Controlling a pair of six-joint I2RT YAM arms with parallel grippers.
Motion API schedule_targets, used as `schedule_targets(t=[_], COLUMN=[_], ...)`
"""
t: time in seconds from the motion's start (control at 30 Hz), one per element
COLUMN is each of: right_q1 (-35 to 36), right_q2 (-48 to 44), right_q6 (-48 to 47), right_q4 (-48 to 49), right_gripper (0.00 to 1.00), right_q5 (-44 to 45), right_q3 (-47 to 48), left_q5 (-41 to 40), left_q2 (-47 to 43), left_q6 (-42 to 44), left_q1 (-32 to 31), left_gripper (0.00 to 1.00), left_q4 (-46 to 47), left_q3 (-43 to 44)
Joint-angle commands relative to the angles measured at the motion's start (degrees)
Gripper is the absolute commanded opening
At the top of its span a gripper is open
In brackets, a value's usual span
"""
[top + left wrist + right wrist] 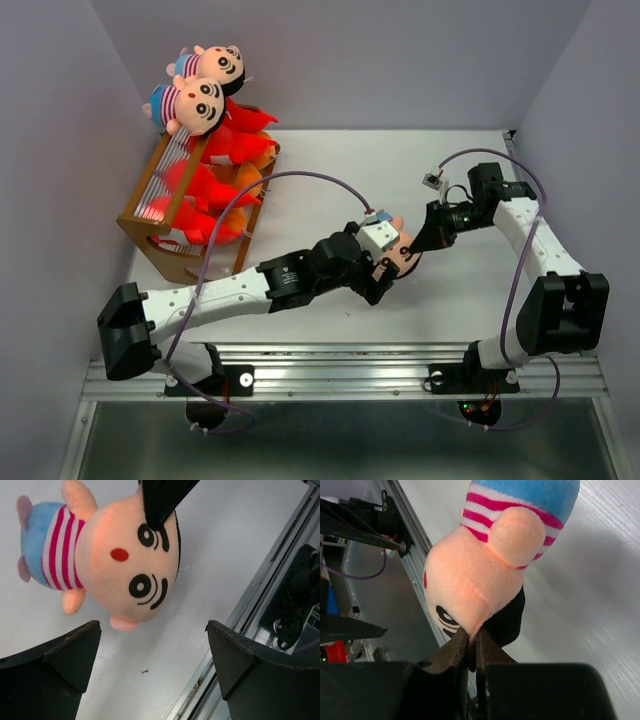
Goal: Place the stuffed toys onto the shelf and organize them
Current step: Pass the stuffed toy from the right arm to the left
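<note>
A peach-faced doll with a striped pink-white shirt and blue bottoms (403,255) hangs over the middle of the table. My right gripper (421,243) is shut on the edge of its head, as the right wrist view shows (472,637), with the doll (485,570) above the fingers. My left gripper (152,626) is open and empty just to the left of the doll (115,565), not touching it. The wooden shelf (150,232) stands at the far left. It holds two more dolls (195,105) on top, red toys (235,130) and orange toys (248,180) on the lower tiers.
A metal rail (340,365) runs along the table's near edge; it also shows in the left wrist view (250,600). A small white cable connector (432,180) hangs by the right arm. Purple walls enclose the table on the left, right and back.
</note>
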Motion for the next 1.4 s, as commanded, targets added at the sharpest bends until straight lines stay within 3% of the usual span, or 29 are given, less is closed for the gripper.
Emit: schedule_targets(t=[0.0,0.3,0.53,0.63,0.67,0.77,0.87,0.97,1.03,1.07,1.1,1.37], right_q1=[-0.5,-0.5,-0.5,-0.5,-0.5,-0.5,-0.5,-0.5,-0.5,-0.5,-0.5,-0.5], right_q2=[-0.7,-0.5,0.5,0.5,0.4,0.3,-0.2,-2.3,-5.0,-5.8,-6.9,-10.9], right_q6=[-3.6,-8.7,-12.9,-13.1,-13.3,-13.4,-13.5,-10.2,-8.3,-6.1,-5.1,2.0], right_q4=[-5.5,-10.9,-14.5,-14.6,-14.7,-14.4,-13.9,-10.3,-6.2,-4.7,-3.2,4.4], right_gripper=[0.01,0.01,0.01,0.01,0.01,0.01,0.09,0.31,0.58,0.94,1.00,1.00], right_q5=[-4.1,-7.5,-8.9,-8.9,-8.9,-8.8,-7.9,-5.1,-2.5,-0.7,0.0,8.4], right_q3=[2.3,3.5,3.8,3.5,3.4,2.9,2.7,2.3,1.9,1.5,1.5,5.1], left_q5=[-0.2,-3.1,-4.8,-5.0,-5.0,-4.9,-4.3,-3.8,-3.5,-3.4,-3.4,-5.9], left_q2=[4.1,12.2,15.1,15.9,16.1,16.5,16.1,15.0,13.7,12.6,12.1,7.2], left_q6=[4.2,6.7,8.4,8.7,9.0,8.9,8.7,8.2,7.6,7.4,7.1,2.1], left_q1=[-0.4,-0.4,-0.4,-0.4,-0.4,-0.4,-0.4,-0.4,-0.4,-0.5,-0.4,-0.3], left_gripper=[0.99,0.95,0.74,0.54,0.35,0.00,0.00,0.00,0.00,0.00,0.00,0.00], left_q4=[6.7,5.7,5.7,5.9,6.0,6.1,6.2,6.2,6.2,6.1,6.0,-0.3], left_q3=[5.4,10.3,11.8,12.4,12.5,12.6,12.5,11.7,10.9,10.4,10.1,8.3])
